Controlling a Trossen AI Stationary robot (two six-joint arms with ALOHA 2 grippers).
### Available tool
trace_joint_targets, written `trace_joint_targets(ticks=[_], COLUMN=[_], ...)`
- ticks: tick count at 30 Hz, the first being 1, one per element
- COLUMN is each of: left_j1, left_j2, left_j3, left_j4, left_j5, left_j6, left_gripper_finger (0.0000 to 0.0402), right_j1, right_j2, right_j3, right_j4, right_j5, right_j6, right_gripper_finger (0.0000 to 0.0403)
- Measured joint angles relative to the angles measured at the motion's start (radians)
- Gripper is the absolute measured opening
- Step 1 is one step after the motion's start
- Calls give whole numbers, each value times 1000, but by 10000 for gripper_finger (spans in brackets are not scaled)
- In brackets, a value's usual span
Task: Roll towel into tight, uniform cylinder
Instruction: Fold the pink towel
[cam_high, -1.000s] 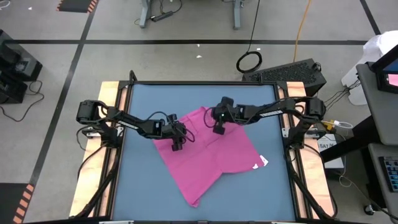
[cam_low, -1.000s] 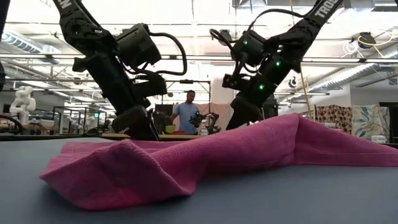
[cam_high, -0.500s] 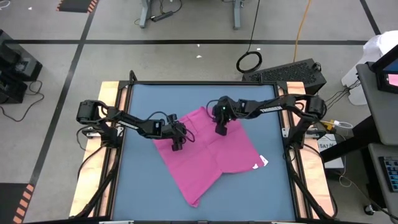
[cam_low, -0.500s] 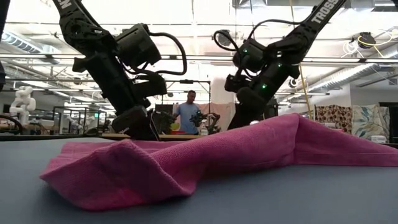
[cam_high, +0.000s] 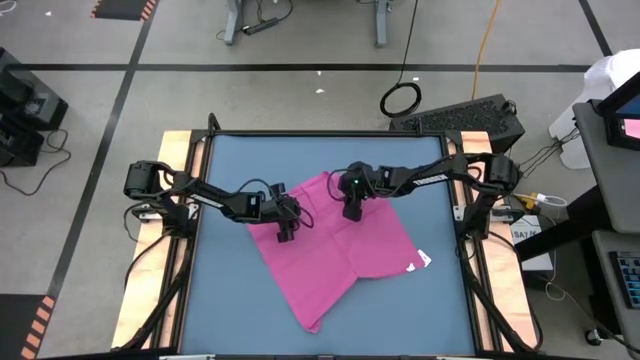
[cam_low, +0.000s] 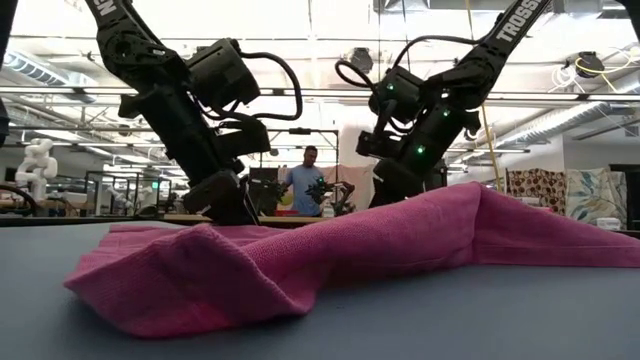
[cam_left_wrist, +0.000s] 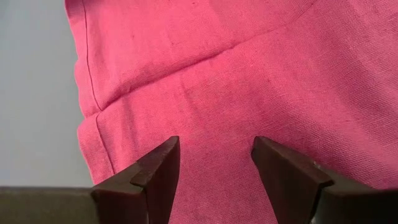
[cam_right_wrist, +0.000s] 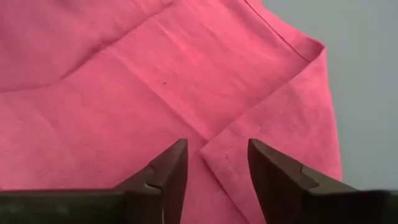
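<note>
The magenta-pink towel (cam_high: 345, 255) lies spread and rumpled on the blue tabletop, turned cornerwise, with its white tag (cam_high: 422, 260) at the right corner. In the low view its near part (cam_low: 300, 260) humps up in soft folds. My left gripper (cam_high: 287, 233) stands open over the cloth near the towel's left hem (cam_left_wrist: 87, 81). My right gripper (cam_high: 352, 210) stands open over the far part, its fingers on either side of the edge of a folded-over flap (cam_right_wrist: 273, 106). No rolled cylinder shows. My left gripper slants down close over the cloth (cam_left_wrist: 214, 124) just inside the left hem; I cannot tell whether its fingertips touch. My right gripper slants down over the flap's edge (cam_right_wrist: 208, 148); whether its fingertips touch the cloth, I cannot tell.
Bare blue tabletop (cam_high: 230, 300) lies around the towel, widest at the near left and near right. Wooden rails (cam_high: 180, 170) run along the table's sides. In the low view a person (cam_low: 300, 180) stands in the room far behind the table.
My right gripper has turned in place over the towel's far part, its wrist swinging toward the table's left. The towel lies as it did.
</note>
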Motion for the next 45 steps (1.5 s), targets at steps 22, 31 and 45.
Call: trace_joint_targets(ticks=[22, 31, 45], left_j1=[0, 0, 0], left_j2=[-1, -1, -1], left_j3=[1, 1, 0], left_j4=[-5, -6, 3], left_j5=[0, -1, -21], left_j6=[1, 2, 8], left_gripper_finger=[216, 216, 216], right_j1=[-16, -70, -257], right_j2=[-9, -96, -102], right_j3=[0, 0, 0], right_j4=[-20, -91, -60], right_j5=[3, 7, 156], right_j6=[-7, -48, -102], right_gripper_finger=[13, 3, 14])
